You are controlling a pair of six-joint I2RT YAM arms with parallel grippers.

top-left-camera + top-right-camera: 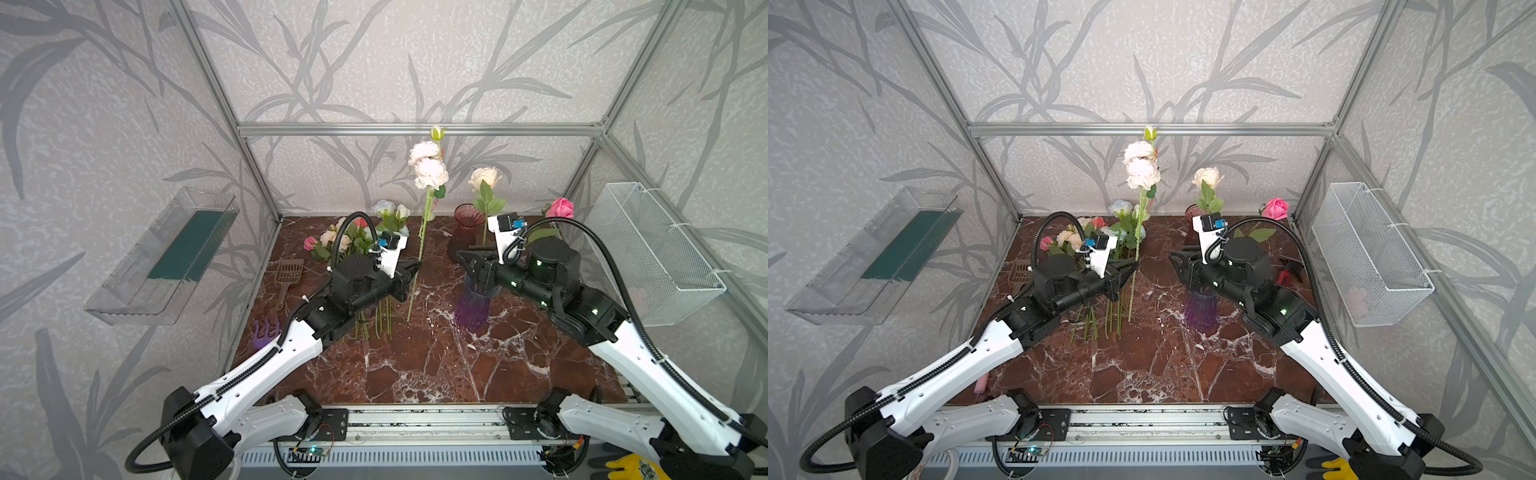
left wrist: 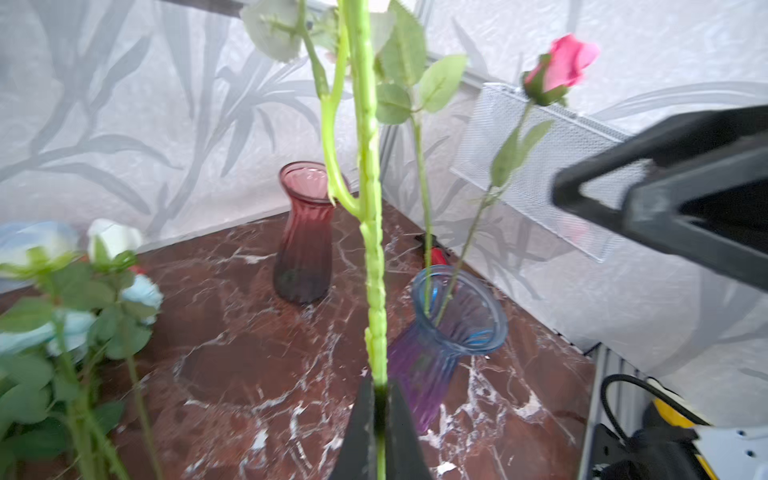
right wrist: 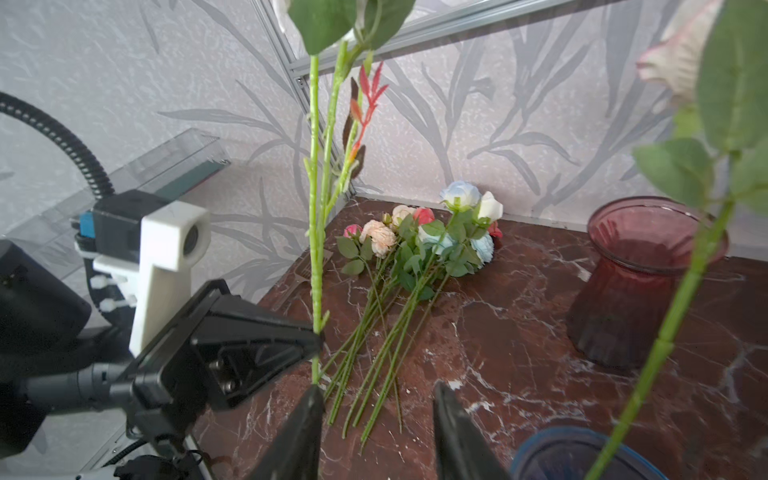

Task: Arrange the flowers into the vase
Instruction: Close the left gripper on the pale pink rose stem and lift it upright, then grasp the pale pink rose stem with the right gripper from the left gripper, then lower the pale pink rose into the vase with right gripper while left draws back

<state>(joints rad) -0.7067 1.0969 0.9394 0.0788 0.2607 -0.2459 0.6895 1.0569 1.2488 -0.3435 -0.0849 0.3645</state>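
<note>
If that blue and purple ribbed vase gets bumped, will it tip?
Probably: the blue and purple ribbed translucent vase is slim, and a tall pink rose leans out of it. On the polished marble tabletop it may slide first.

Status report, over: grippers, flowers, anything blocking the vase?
Left gripper shut on tall white flower, upright. Right gripper open, empty, near blue vase. Vase holds two roses; bunch lies on table.

no text, label, brand or number can be read anywhere; the yellow glove (image 1: 623,465) at about five o'clock bears a dark emblem, too small to read.
</note>
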